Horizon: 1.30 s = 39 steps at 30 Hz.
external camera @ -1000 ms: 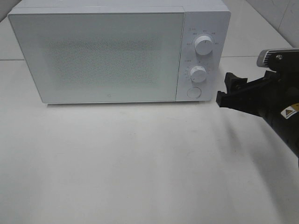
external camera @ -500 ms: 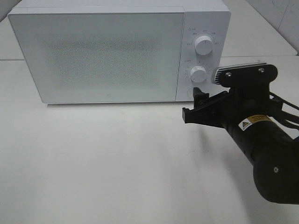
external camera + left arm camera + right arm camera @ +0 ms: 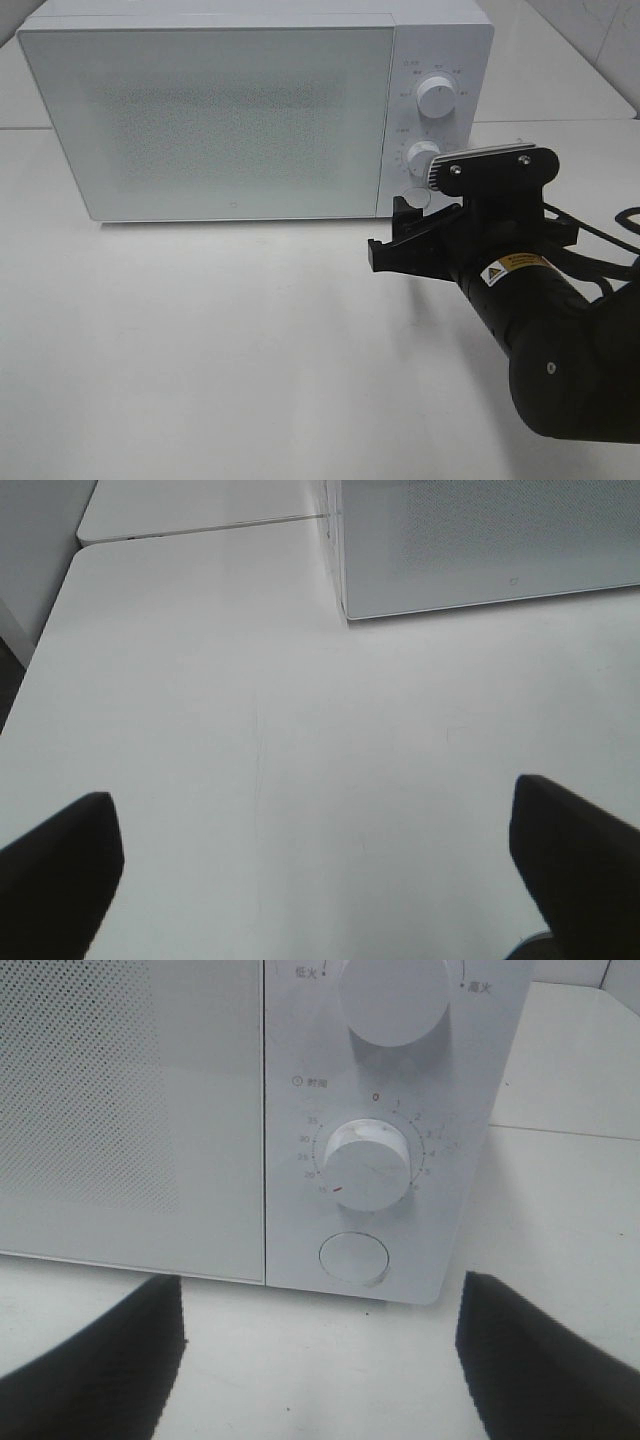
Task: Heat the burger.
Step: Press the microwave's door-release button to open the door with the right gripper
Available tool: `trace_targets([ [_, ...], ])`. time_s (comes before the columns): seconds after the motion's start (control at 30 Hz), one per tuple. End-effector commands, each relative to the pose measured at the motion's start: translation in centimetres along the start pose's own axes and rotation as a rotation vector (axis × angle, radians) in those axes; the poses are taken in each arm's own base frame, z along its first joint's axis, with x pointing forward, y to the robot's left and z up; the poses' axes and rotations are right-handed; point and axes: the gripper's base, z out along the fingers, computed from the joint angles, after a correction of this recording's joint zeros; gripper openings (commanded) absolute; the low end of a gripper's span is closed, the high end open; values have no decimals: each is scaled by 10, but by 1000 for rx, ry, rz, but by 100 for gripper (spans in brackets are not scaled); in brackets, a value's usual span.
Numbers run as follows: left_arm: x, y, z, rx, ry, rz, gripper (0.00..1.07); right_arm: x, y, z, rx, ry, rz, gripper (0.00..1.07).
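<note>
The burger is out of view in every frame. A white microwave [image 3: 210, 110] stands at the back of the table with its door shut; its perforated window shows nothing inside. My right gripper [image 3: 390, 232] is open and empty, just in front of the round door button [image 3: 414, 199] at the foot of the control panel. In the right wrist view the button [image 3: 353, 1257] sits between and beyond the two fingertips of that gripper [image 3: 320, 1370]. My left gripper [image 3: 320, 870] is open over bare table, with the microwave's left corner [image 3: 345, 600] ahead of it.
The control panel carries an upper knob [image 3: 436, 97] and a timer knob [image 3: 424, 157] above the button. The white table [image 3: 200, 340] spreads in front of the microwave. A table seam [image 3: 200, 525] runs behind its left side.
My right arm has swung in from the right edge, leftward and down toward the microwave's button. Its jaws stay equally wide. The microwave has not moved.
</note>
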Motion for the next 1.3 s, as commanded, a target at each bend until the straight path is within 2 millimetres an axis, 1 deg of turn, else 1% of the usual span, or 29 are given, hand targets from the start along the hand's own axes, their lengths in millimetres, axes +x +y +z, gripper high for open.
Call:
trace_targets([
  [0.03,0,0,0,4,-18,-2,98,-2,3,1,-4,-4,99,75],
  [0.1,0,0,0,4,-18,-2,98,-2,3,1,-5,-2,135,75],
  [0.17,0,0,0,4,-18,-2,98,-2,3,1,-5,-2,267,75],
  [0.2,0,0,0,4,-18,-2,98,-2,3,1,-5,-2,267,75],
  [0.23,0,0,0,4,-18,-2,98,-2,3,1,-5,-3,361,75],
  [0.3,0,0,0,4,-18,-2,98,-2,3,1,-5,-2,404,74],
  [0.33,0,0,0,4,-18,-2,98,-2,3,1,-5,-2,508,73],
  [0.37,0,0,0,4,-18,-2,98,-2,3,1,-6,-2,557,72],
  [0.4,0,0,0,4,-18,-2,98,-2,3,1,-6,-2,557,72],
  [0.47,0,0,0,4,-18,-2,98,-2,3,1,-7,-2,701,69],
  [0.5,0,0,0,4,-18,-2,98,-2,3,1,-7,-2,701,69],
  [0.57,0,0,0,4,-18,-2,98,-2,3,1,-8,-1,853,64],
  [0.6,0,0,0,4,-18,-2,98,-2,3,1,-8,-1,853,64],
  [0.63,0,0,0,4,-18,-2,98,-2,3,1,-9,0,959,60],
  [0.7,0,0,0,4,-18,-2,98,-2,3,1,-9,0,1000,58],
  [0.73,0,0,0,4,-18,-2,98,-2,3,1,-9,0,1100,53],
  [0.77,0,0,0,4,-18,-2,98,-2,3,1,-9,0,1140,51],
  [0.8,0,0,0,4,-18,-2,98,-2,3,1,-9,0,1140,51],
  [0.83,0,0,0,4,-18,-2,98,-2,3,1,-9,1,1238,45],
  [0.87,0,0,0,4,-18,-2,98,-2,3,1,-9,1,1323,42],
  [0.9,0,0,0,4,-18,-2,98,-2,3,1,-9,1,1323,42],
  [0.93,0,0,0,4,-18,-2,98,-2,3,1,-9,1,1367,36],
  [0.97,0,0,0,4,-18,-2,98,-2,3,1,-9,1,1367,36],
  [1.0,0,0,0,4,-18,-2,98,-2,3,1,-9,2,1447,29],
  [1.03,0,0,0,4,-18,-2,98,-2,3,1,-9,2,1475,26],
  [1.07,0,0,0,4,-18,-2,98,-2,3,1,-9,2,1475,26],
  [1.17,0,0,0,4,-18,-2,98,-2,3,1,-10,3,1577,14],
  [1.27,0,0,0,4,-18,-2,98,-2,3,1,-10,3,1584,11],
  [1.3,0,0,0,4,-18,-2,98,-2,3,1,-10,3,1587,6],
])
